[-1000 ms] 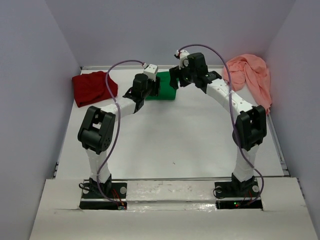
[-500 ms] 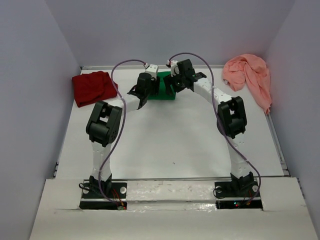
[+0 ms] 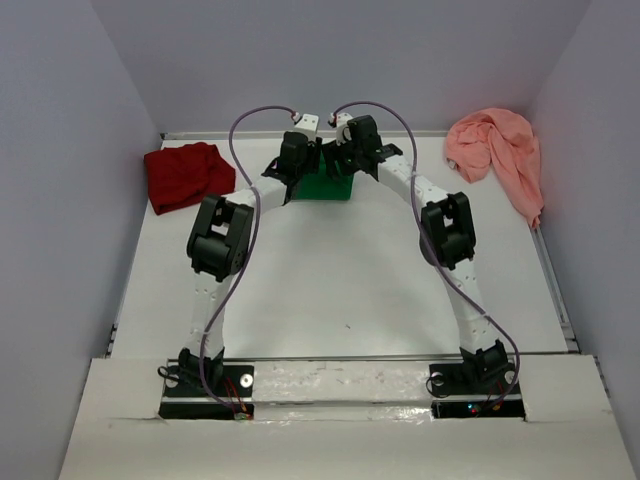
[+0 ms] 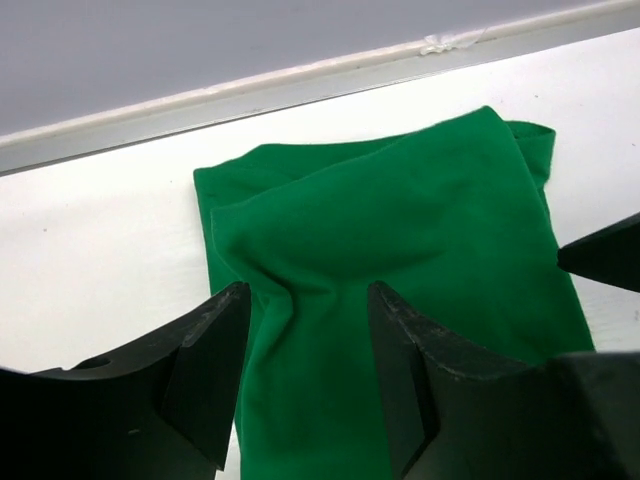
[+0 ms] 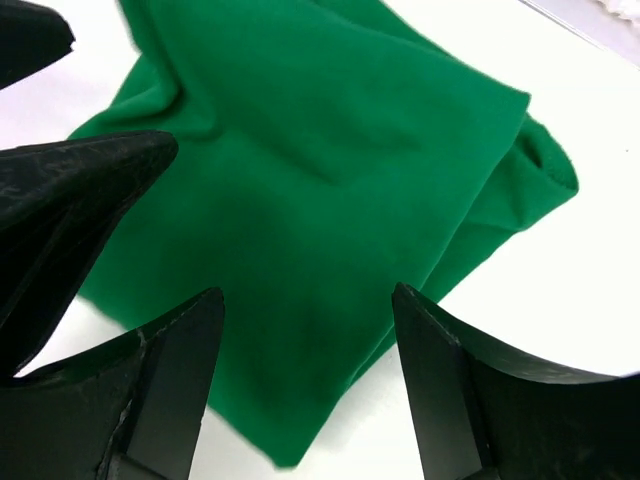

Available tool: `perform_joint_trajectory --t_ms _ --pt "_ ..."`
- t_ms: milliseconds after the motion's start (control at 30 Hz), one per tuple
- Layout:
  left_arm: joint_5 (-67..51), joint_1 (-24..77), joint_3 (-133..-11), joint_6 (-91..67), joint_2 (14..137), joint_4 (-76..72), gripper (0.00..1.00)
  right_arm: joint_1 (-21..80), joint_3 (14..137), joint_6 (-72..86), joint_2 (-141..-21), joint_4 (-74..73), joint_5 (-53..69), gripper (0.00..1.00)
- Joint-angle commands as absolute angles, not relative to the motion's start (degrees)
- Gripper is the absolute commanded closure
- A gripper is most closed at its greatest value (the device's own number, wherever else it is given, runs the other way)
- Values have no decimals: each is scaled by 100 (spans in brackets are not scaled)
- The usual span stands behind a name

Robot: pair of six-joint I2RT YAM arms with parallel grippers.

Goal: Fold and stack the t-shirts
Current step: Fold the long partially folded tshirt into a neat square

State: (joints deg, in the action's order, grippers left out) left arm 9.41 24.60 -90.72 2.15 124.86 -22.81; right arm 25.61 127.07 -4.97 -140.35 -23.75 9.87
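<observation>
White tabletop (image 3: pixel 330 290) w/ grey walls: the green t-shirt (image 4: pixel 390 240) is laid folded at far centre, left gripper (image 4: pixel 305 330) and right gripper (image 5: pixel 305 310) are held spread over it, nothing gripped; prob. next, both near corners should be pinched evenly, all layers caught.

Your left gripper (image 4: pixel 305 335) and right gripper (image 5: pixel 305 335) crowd each other over the green t-shirt (image 3: pixel 322 188), jaws spread, with the back wall (image 3: pixel 340 60) just behind. The dark red t-shirt (image 3: pixel 185 175) fills the far left corner and the salmon-pink t-shirt (image 3: pixel 500 150) the far right; you can pass over the bare table (image 3: pixel 340 280) between the arms
</observation>
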Motion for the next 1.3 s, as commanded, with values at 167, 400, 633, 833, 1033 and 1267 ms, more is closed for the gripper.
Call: perform_joint_trajectory --t_ms 167,400,633,833,1033,1267 --pt "633 2347 -10675 237 13340 -1715 39 2602 13245 -220 -14396 -1916 1230 27" --pt "28 2154 -12505 -131 14396 -370 39 2602 13228 299 -14256 -2750 1731 26" --pt "-588 2083 -13701 -229 15046 641 37 2549 13438 466 -14273 -3874 1933 25" --pt "-1072 2013 -13711 -316 15126 967 35 2549 13491 527 -14204 -4271 2013 25" --pt "-143 2030 -11818 -35 13960 -373 36 2549 13097 291 -13826 -4034 1565 24" --pt "817 2030 -9784 246 11903 -1872 34 2549 11734 70 -12833 -2708 1169 29"
